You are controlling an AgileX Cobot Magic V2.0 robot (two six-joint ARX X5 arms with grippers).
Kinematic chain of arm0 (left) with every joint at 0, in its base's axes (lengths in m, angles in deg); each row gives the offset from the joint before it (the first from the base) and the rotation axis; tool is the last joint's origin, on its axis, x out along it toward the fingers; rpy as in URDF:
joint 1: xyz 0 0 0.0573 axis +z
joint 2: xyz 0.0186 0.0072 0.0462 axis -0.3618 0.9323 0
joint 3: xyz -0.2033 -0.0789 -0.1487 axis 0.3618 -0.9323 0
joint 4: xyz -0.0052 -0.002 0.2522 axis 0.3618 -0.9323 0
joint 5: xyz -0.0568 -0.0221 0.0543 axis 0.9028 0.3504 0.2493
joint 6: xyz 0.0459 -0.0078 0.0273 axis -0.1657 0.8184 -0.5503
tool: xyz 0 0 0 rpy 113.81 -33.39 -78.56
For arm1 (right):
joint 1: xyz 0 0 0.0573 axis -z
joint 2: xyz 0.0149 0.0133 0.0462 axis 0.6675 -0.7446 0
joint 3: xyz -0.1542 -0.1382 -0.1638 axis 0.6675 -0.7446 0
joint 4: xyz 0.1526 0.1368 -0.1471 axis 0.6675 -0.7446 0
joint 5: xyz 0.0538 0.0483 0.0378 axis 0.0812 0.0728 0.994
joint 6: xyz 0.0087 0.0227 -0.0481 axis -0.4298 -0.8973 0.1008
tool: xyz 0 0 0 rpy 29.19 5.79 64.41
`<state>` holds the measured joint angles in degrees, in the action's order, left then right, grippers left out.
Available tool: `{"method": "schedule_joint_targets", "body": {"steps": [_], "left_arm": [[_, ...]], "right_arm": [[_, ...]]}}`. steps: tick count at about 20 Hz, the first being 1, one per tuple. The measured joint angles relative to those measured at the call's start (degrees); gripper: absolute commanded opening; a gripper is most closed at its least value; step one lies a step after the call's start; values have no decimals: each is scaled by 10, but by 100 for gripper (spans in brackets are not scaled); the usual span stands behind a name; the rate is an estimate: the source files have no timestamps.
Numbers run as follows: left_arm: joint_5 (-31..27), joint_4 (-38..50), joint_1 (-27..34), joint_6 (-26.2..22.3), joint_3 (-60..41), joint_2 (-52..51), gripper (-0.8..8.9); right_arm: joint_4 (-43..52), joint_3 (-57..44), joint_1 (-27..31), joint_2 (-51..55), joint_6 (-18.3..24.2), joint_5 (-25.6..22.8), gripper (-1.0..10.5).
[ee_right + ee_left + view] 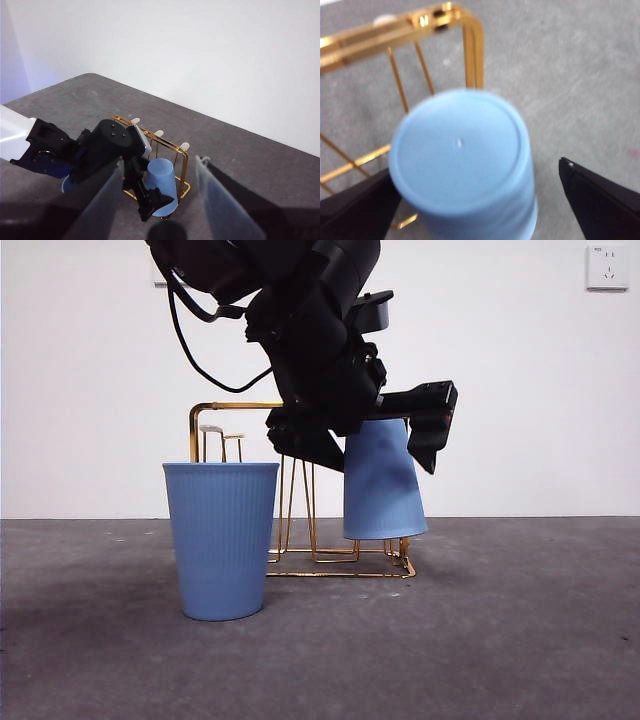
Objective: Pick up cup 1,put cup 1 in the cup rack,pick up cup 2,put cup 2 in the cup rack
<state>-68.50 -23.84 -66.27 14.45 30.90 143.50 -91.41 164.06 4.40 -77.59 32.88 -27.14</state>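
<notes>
The gold wire cup rack (pixel 240 406) stands mid-table; it also shows in the left wrist view (pixel 472 50) and the right wrist view (pixel 167 143). A blue ribbed cup (pixel 385 490) sits upside down at the rack's right end, slightly tilted, with its rim a little above the rack's base. My left gripper (pixel 375 440) is open around this cup's upturned bottom (pixel 460 150); one jaw is close beside it and the other stands apart. A second blue cup (pixel 220 540) stands upright on the table in front of the rack's left end. My right gripper (pixel 160 159) is open and empty, high above the table.
The table (pixel 500 640) is dark grey against a white wall. A wall socket (pixel 608 267) is at the top right. White-tipped pegs (pixel 212 428) rise at the rack's left end. The left arm (pixel 60 147) reaches over the upright cup toward the rack.
</notes>
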Motion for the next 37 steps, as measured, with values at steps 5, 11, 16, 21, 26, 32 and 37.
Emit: {"method": "schedule_joint_targets", "body": {"steps": [5, 11, 16, 21, 26, 32, 37], "left_arm": [[1, -32, 0, 5, -1, -6, 513], [6, -61, 0, 16, -3, -43, 512], [31, -96, -5, 26, -3, -48, 512], [31, -107, -15, 38, -3, -48, 512], [31, -158, -16, 47, -4, -65, 512], [44, -174, -17, 55, -4, -139, 512], [63, -235, -29, 62, -4, -237, 511]], "right_arm": [[0, 0, 0, 0, 7, 0, 248], [0, 0, 0, 0, 13, 0, 248], [0, 0, 0, 0, 13, 0, 248], [0, 0, 0, -3, 13, 0, 248], [0, 0, 0, -3, 13, 0, 248], [0, 0, 0, -4, 13, 1, 248], [-15, 0, 0, -25, 10, 3, 248]]}}
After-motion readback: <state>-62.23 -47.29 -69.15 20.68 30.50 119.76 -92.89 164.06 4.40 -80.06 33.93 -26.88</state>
